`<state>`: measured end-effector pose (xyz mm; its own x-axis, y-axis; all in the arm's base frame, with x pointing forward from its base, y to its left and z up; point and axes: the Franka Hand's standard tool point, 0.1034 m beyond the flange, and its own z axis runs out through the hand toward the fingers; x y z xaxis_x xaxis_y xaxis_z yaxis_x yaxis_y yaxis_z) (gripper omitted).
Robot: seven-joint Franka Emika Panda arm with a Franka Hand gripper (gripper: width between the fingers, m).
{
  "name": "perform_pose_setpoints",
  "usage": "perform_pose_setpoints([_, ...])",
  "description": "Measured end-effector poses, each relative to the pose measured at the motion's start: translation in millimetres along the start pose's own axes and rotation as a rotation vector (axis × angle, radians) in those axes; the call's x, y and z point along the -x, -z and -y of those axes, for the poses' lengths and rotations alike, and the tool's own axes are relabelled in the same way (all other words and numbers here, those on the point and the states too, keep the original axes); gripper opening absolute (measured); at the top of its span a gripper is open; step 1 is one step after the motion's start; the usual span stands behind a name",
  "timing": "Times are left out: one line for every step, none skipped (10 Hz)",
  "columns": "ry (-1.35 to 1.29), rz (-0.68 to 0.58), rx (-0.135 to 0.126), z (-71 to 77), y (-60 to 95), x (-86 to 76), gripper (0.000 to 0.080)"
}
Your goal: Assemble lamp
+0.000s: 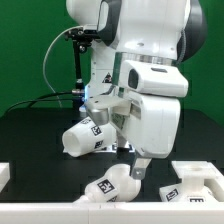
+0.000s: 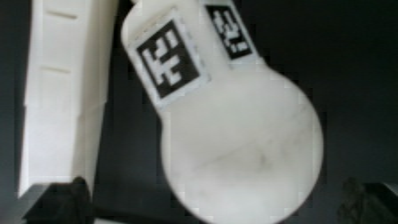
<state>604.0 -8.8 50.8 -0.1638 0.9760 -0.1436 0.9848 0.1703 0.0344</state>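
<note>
Hand (image 2: 214,197) open, either side of the bulb (image 2: 231,120); shade (image 1: 86,137) on its side nearby

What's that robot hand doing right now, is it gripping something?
The hand: open, holding nothing; its fingers sit apart on either side of the bulb without touching it.

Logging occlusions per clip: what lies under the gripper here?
The lamp's bulb lies on its side on the black table, tags facing up, under the open gripper. The bulb's underside is covered, and whether the gripper touches it cannot be seen.
</note>
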Motion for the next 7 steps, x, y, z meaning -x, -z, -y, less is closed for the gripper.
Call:
perform_pose_setpoints([-0.006,-0.001,-0.01,3.6,-6.0,1.9,0.0699])
perform_pose_setpoints([-0.006,-0.001,-0.017,5.5,-9.7,1.0,0.0699])
perform_pose_setpoints([-0.006,-0.002,-0.022,7.2,-12.9,0.1,0.0699])
perform_pose_setpoints([-0.007,-0.003,-0.028,9.0,-16.2,-0.6,0.0699])
perform_pose_setpoints([-0.007,-0.003,-0.036,11.3,-20.9,-1.6,0.0699])
perform_pose_setpoints([-0.005,-0.004,-0.044,13.9,-26.0,-2.5,0.0699])
perform_pose_setpoints([-0.005,-0.004,-0.051,15.8,-30.6,-2.9,0.0699])
